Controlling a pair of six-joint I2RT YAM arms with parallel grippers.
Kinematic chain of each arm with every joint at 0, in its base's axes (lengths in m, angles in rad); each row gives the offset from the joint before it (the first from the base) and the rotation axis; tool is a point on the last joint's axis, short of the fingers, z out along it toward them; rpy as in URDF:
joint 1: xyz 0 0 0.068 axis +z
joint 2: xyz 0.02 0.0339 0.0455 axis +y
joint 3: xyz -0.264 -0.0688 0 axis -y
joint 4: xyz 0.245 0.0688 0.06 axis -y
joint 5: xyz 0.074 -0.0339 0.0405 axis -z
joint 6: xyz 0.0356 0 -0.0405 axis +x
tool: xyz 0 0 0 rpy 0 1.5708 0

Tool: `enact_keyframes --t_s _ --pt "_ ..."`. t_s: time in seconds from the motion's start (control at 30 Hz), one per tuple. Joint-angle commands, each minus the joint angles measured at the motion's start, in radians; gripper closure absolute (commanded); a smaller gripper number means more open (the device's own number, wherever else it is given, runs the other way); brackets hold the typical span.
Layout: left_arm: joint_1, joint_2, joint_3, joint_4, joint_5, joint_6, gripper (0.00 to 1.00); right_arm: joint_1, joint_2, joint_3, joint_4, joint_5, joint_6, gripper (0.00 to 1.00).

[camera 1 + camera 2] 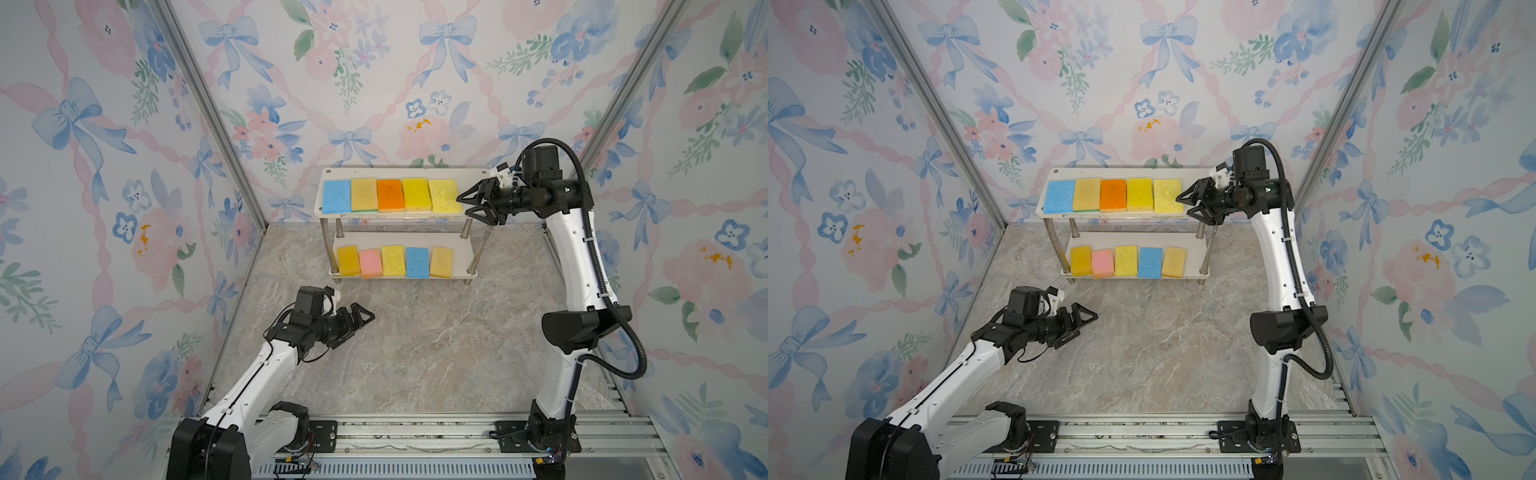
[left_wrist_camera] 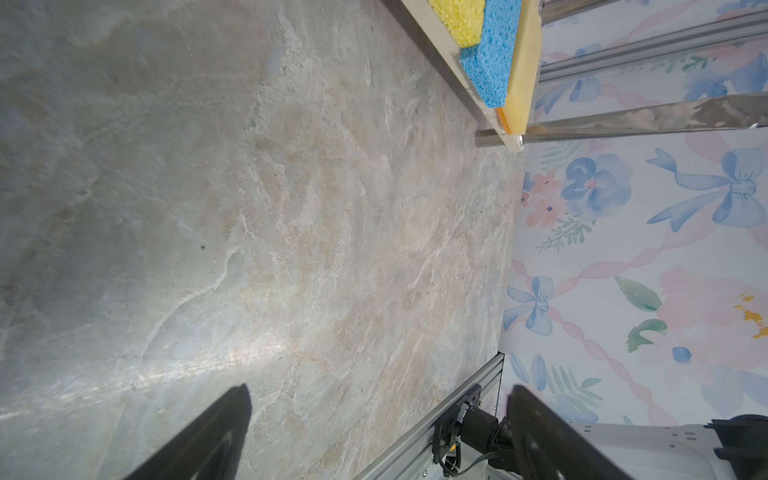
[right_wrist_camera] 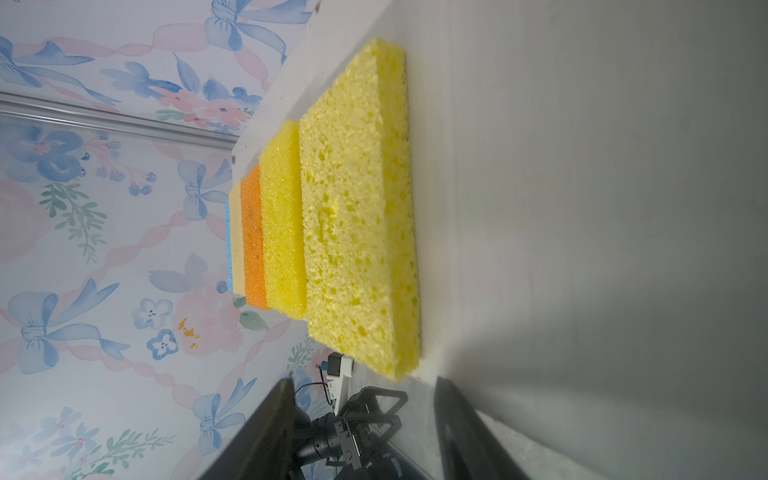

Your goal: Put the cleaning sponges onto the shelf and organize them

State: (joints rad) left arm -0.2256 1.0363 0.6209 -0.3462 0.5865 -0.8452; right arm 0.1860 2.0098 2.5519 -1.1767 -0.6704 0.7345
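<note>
The shelf [image 1: 399, 173] [image 1: 1121, 172] stands at the back of the table. Its top board carries five cleaning sponges side by side: blue [image 1: 336, 196], tan [image 1: 364, 194], orange [image 1: 390, 194], yellow [image 1: 415, 193] and pale yellow [image 1: 445, 195] [image 3: 357, 208]. Five more lie in a row on the lower board, among them a pink one [image 1: 370, 262] and a blue one [image 1: 417, 262] [image 2: 490, 54]. My right gripper [image 1: 464, 203] [image 1: 1182, 205] [image 3: 363, 382] is open at the top board's right end, just off the pale yellow sponge and holding nothing. Low over the table, left of the shelf's front, my left gripper [image 1: 357, 331] [image 1: 1080, 330] [image 2: 379, 390] is open and empty.
The marble-patterned table top [image 1: 415, 340] runs from the shelf to the aluminium rail [image 1: 415, 432] that carries both arm bases. Floral walls with metal corner posts [image 1: 216, 124] close in the left, back and right sides.
</note>
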Motion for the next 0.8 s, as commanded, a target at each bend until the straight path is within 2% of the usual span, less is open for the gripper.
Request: enact_keyframes --t_s 0.0,0.33,0.77 --pt "0.008 -0.024 -0.008 -0.006 0.021 0.002 0.02 0.006 -0.05 0.013 -0.05 0.018 -0.026 0.42" --pt "0.008 -0.076 -0.02 -0.006 0.02 -0.011 0.02 0.016 -0.124 0.002 -0.094 0.046 -0.036 0.41" --pt "0.009 -0.089 0.044 -0.007 -0.039 0.024 0.02 0.018 -0.322 -0.158 -0.203 0.169 -0.138 0.38"
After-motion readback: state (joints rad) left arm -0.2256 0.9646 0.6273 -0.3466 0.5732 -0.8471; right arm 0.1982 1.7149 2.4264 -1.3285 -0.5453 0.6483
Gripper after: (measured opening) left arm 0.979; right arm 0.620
